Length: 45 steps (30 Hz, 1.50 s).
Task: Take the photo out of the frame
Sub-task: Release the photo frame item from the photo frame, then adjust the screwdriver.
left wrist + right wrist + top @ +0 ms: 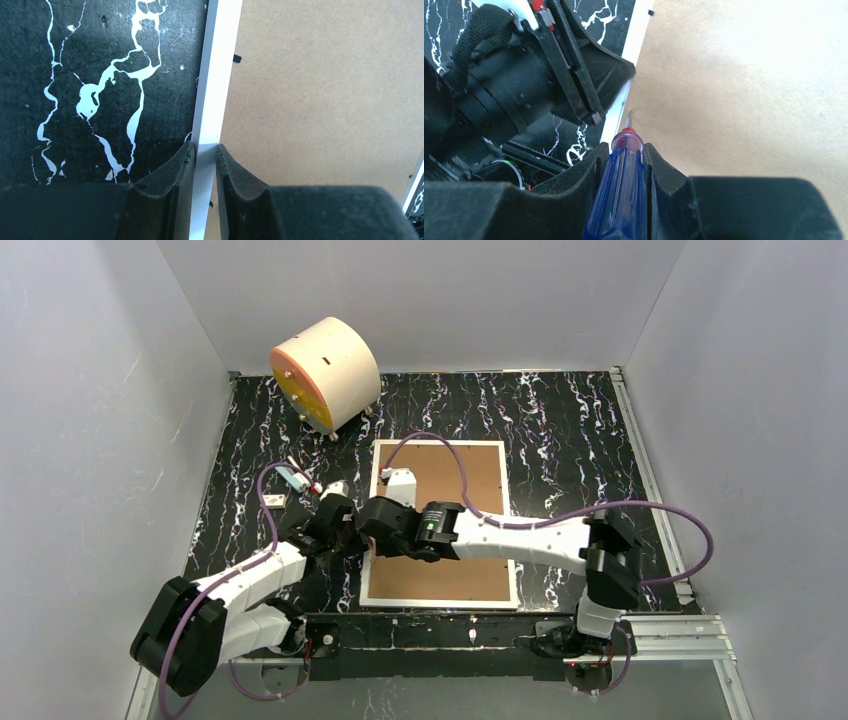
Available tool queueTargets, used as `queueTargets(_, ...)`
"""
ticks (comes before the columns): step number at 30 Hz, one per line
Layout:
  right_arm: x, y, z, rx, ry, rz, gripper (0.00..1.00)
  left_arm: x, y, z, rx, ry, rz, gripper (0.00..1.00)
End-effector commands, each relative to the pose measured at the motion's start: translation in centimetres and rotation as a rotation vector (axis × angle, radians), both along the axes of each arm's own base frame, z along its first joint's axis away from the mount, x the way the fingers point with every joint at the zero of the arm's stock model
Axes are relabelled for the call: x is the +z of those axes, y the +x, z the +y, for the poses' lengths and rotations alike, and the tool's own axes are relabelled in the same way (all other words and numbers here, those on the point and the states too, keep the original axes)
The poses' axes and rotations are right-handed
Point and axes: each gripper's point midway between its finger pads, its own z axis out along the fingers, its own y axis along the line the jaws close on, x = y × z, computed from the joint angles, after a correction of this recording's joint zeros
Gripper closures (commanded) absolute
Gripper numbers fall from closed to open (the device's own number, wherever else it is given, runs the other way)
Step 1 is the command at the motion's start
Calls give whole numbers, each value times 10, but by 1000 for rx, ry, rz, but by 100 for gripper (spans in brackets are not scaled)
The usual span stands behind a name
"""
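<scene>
The frame (480,480) lies face down on the black marbled table with its brown back panel up. The photo is hidden under that panel. My left gripper (362,535) is shut on the frame's left white rail (215,90), one finger outside on the table side and one on the brown panel (205,147). My right gripper (388,522) reaches across the frame from the right and is shut on a blue screwdriver (619,190) with a red collar. Its thin metal tip touches the brown panel just inside the white rail (631,45), close beside the left gripper's black fingers (599,75).
A cream cylinder with an orange face (325,370) stands at the back left. A small blue tool (295,478) and a small white piece (273,500) lie left of the frame. Grey walls enclose the table on three sides. Purple cables (440,440) arc over the frame.
</scene>
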Motion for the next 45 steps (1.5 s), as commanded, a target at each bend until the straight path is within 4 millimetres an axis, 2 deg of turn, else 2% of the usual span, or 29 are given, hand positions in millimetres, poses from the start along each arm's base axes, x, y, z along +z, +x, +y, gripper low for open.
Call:
queueTargets(1,30,4,-19,-63,104,-19,99,-4,-13,1,-35,17,42,100)
queueTargets(9,24,4,-40,-77,216,22,99,-2,-17,-11,-95,-29,52,100)
queueTargets(18,38,33,-88,-104,487,-12,99,1,-22,-37,-202,-134,53,100)
queueTargets(20,33,39,-102,-108,540,-24,99,3,-22,-43,-226,-150,41,100)
queueTargets(23,44,46,-113,-70,607,-84,99,1,-23,-45,-219,-151,46,100)
queueTargets(26,43,53,-126,-92,608,-126,99,1,-24,-46,-222,-160,44,99)
queueTargets(32,35,58,-133,-69,619,-101,99,0,-24,-42,-209,-140,43,63)
queueTargets(35,29,60,-133,-76,623,-104,99,4,-22,-42,-206,-142,35,52)
queueTargets(37,27,62,-131,-72,627,-114,99,6,-23,-43,-207,-145,35,50)
queueTargets(42,26,63,-124,-30,647,-140,99,7,-27,-35,-210,-106,46,39)
queueTargets(45,26,64,-125,-24,639,-156,99,17,-25,-30,-202,-86,26,32)
